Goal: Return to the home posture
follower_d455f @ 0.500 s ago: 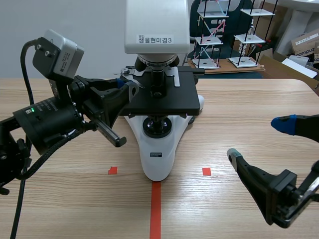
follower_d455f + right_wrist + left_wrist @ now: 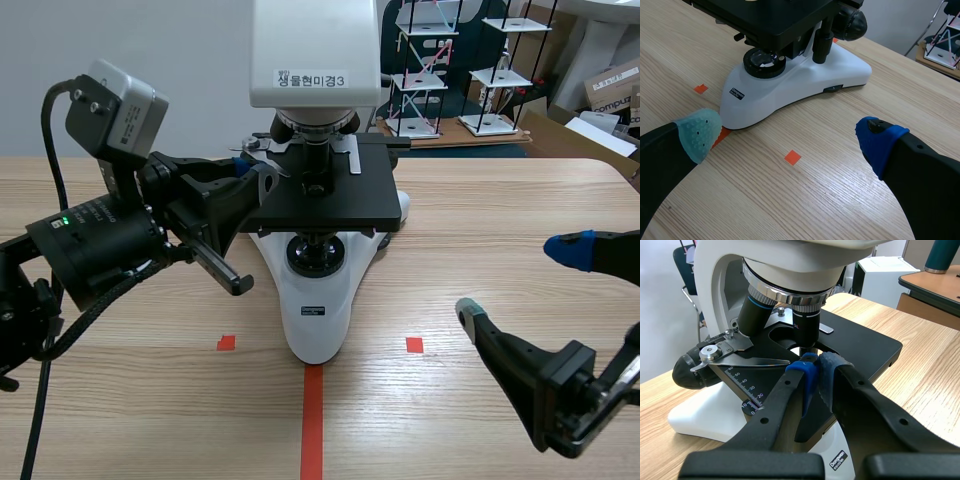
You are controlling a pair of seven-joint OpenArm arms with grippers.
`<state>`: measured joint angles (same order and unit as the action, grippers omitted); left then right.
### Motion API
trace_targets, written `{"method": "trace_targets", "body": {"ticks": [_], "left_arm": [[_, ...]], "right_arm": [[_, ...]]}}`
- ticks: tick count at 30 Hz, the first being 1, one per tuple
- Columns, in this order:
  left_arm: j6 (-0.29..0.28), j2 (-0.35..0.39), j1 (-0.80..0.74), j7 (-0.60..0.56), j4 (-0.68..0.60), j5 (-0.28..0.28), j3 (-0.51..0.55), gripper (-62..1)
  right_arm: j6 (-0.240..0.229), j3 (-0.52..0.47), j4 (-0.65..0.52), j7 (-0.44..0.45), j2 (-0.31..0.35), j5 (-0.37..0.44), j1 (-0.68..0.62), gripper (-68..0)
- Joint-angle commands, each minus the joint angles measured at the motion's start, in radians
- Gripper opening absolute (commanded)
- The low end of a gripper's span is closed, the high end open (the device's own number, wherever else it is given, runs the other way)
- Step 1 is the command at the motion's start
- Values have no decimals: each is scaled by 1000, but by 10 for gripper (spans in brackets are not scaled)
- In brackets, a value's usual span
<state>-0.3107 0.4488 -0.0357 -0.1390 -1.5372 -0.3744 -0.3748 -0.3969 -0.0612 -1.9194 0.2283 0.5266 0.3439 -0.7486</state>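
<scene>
A light wood-grain tabletop is seen running back to a plain pale wall at upper left. Behind it, to the right, white rod racks w/ small shelves are set on a low wooden board, and cardboard boxes are stacked nearby. In the left wrist view a 2nd wooden desk w/ dark edge, a white cabinet and grey floor are shown.
</scene>
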Motion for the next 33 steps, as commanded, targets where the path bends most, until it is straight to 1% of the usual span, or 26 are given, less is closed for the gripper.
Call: {"method": "trace_targets", "body": {"ticks": [1,21,25,29,33], "left_arm": [[2,-5,6,-18,-19,-6,2,-592],[2,-4,5,-21,-19,-3,2,-592],[2,7,-5,-20,-19,-3,6,-592],[2,24,-50,-43,-20,-3,23,-592],[0,42,-146,-89,-45,-6,81,-592]], "right_arm": [[5,-4,-12,14,11,7,-2,-86],[5,-4,-12,14,11,7,-2,-86],[5,-4,-12,14,11,7,-2,-86],[5,-4,-12,14,11,7,-2,-86],[5,-4,-12,14,11,7,-2,-86]]}}
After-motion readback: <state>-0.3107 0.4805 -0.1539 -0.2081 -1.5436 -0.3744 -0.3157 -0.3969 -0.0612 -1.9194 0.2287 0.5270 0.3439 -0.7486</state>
